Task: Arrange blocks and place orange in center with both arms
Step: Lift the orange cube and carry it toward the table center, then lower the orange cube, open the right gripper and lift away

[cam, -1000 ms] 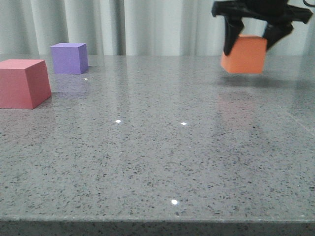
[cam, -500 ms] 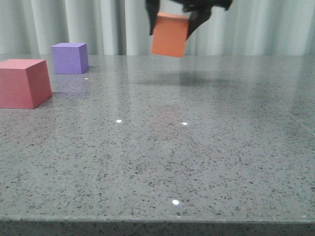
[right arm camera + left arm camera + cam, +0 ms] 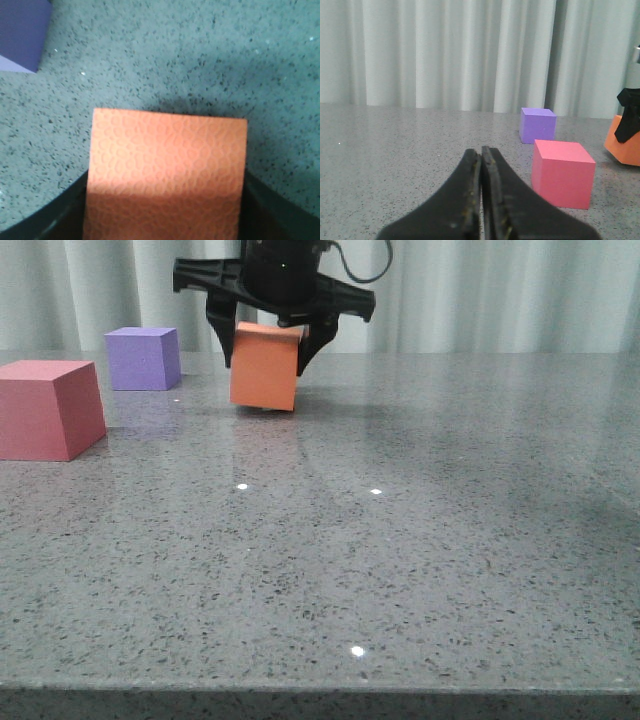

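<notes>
My right gripper [image 3: 265, 360] is shut on the orange cube [image 3: 262, 385] and holds it slightly tilted, low over the table, right of the purple cube [image 3: 142, 358]. I cannot tell whether it touches the surface. In the right wrist view the orange cube [image 3: 167, 150] fills the space between the jaws of the right gripper [image 3: 167, 200], with a corner of the purple cube [image 3: 20, 30] beyond. The pinkish-red cube [image 3: 48, 408] stands at the left, nearer than the purple one. My left gripper [image 3: 481, 152] is shut and empty, off to the side of the pinkish-red cube [image 3: 562, 172] and purple cube [image 3: 536, 125].
The grey speckled table [image 3: 400, 540] runs to a front edge at the bottom of the front view. Pale curtains [image 3: 500, 290] hang behind it. The left wrist view also shows the orange cube [image 3: 626, 150] and part of the right gripper [image 3: 626, 117].
My right gripper has carried the orange cube from the far right to the left and down, from high over the table to low beside the purple cube. The other cubes have not moved.
</notes>
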Action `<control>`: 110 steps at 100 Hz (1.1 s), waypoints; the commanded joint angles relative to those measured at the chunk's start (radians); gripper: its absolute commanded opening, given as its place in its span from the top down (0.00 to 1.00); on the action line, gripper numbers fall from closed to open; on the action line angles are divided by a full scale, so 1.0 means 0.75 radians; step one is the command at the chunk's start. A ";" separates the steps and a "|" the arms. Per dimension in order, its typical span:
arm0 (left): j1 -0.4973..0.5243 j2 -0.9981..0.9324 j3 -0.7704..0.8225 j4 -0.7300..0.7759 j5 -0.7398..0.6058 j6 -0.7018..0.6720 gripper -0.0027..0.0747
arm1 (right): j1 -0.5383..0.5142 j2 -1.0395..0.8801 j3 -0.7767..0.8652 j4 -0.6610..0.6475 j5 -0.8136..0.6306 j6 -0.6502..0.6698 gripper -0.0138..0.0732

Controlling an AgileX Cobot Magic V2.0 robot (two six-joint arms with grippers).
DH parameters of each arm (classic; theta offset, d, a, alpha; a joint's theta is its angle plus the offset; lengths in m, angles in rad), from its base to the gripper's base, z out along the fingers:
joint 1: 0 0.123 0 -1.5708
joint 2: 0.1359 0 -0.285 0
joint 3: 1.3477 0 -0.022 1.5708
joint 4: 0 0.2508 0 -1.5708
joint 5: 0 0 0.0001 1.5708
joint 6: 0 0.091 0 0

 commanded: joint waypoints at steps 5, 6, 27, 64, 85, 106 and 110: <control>0.002 -0.045 0.057 -0.010 -0.108 0.002 0.99 | 0.006 -0.087 -0.047 -0.033 -0.016 0.000 0.42; 0.002 -0.045 0.057 -0.010 -0.108 0.002 0.99 | 0.006 -0.087 -0.047 -0.033 -0.016 0.000 0.42; 0.002 -0.045 0.057 -0.010 -0.108 0.002 0.99 | 0.006 -0.087 -0.047 -0.020 -0.037 0.000 0.25; 0.002 -0.045 0.057 -0.010 -0.108 0.002 0.99 | 0.006 -0.129 -0.086 0.002 -0.040 -0.050 0.15; 0.002 -0.045 0.057 -0.010 -0.108 0.002 0.99 | -0.033 -0.239 -0.141 0.009 0.049 -0.239 0.15; 0.002 -0.045 0.057 -0.010 -0.108 0.002 0.99 | -0.158 -0.370 -0.139 0.009 0.204 -0.495 0.15; 0.002 -0.045 0.057 -0.010 -0.108 0.002 0.99 | -0.187 -0.396 -0.138 0.009 0.233 -0.544 0.15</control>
